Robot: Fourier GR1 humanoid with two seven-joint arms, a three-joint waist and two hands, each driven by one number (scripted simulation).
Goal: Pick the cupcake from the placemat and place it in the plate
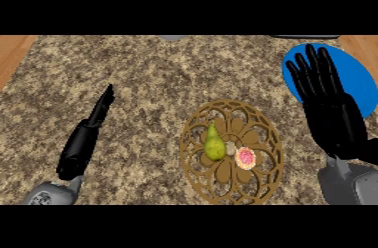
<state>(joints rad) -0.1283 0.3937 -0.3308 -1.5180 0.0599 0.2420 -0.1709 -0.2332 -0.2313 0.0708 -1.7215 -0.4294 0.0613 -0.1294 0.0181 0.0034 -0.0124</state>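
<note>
Near the front edge of the speckled stone worktop (148, 82), a little right of its middle, lies a round brown openwork placemat (232, 152). On it sits the cupcake (245, 158), small, with a pink top, right of the mat's centre. Just beside it to the left stands a green pear (214, 143), stem pointing toward the far edge; something small and pale shows between the two, too small to tell what it is.

Toward the worktop's far right corner lies a blue plate (347, 72), well apart from the placemat. The right hand (332, 117) is over the plate's left part, palm spread wide, fingers straight and pointing toward the far edge, holding nothing; its grey forearm comes in at the front right.

On the left side of the worktop the left hand (87, 137) shows edge-on, fingers straight and together, pointing up and slightly right, also holding nothing, well apart from the placemat.
</note>
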